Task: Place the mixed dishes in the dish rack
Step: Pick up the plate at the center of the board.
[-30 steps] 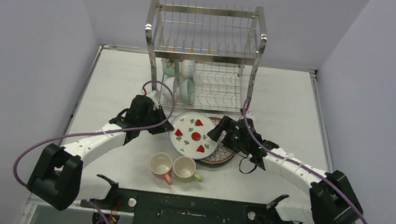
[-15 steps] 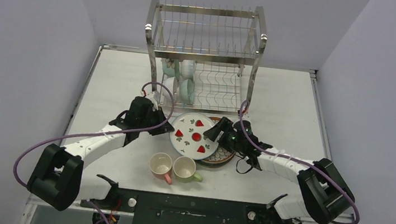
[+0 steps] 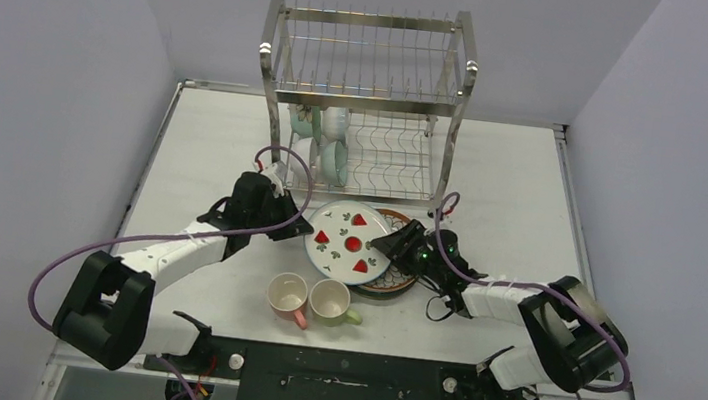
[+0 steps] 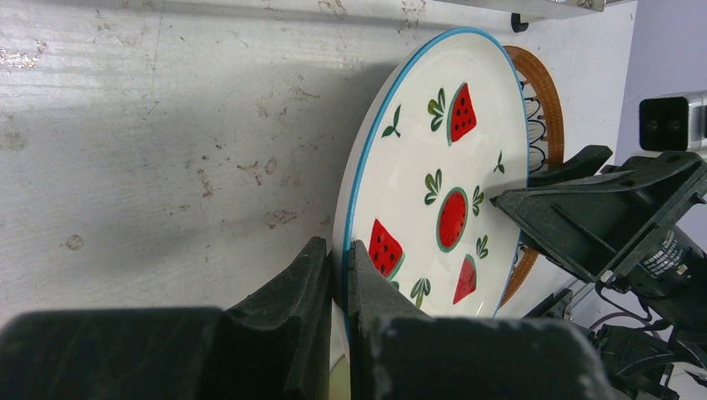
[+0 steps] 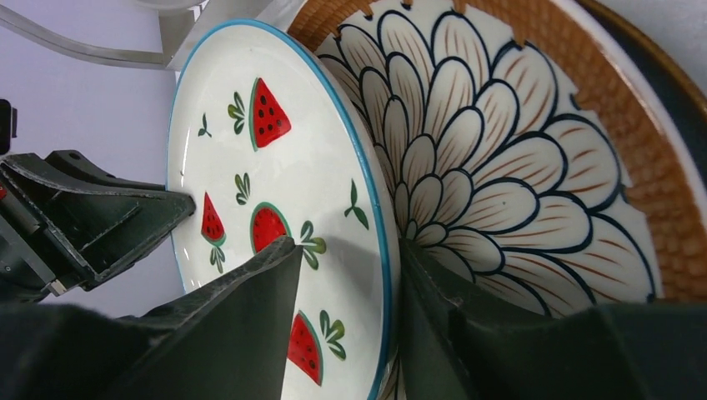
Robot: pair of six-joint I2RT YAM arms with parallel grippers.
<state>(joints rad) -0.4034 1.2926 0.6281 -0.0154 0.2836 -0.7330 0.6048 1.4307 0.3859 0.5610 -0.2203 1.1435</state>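
Note:
A white plate with red fruit slices (image 3: 345,241) is tilted, its right side resting over the brown-rimmed petal plate (image 3: 399,278). My left gripper (image 3: 302,233) is shut on the white plate's left rim (image 4: 340,265). My right gripper (image 3: 384,248) is open and straddles the plate's right rim (image 5: 346,267): one finger (image 5: 250,317) lies over the plate's face, the other (image 5: 442,308) sits between it and the petal plate (image 5: 517,167). A pink mug (image 3: 287,296) and a green mug (image 3: 330,301) stand near the front. Mint-green and white bowls (image 3: 329,143) sit in the lower tier of the dish rack (image 3: 362,98).
The steel rack stands at the far centre of the white table (image 3: 205,143); its upper tier and the right part of its lower tier (image 3: 390,159) hold nothing. The mugs stand just in front of the plates. Purple cables loop off both arms.
My right arm has lowered and pushed its gripper left, so the jaws now straddle the white plate's right rim. The left gripper has held still on the left rim.

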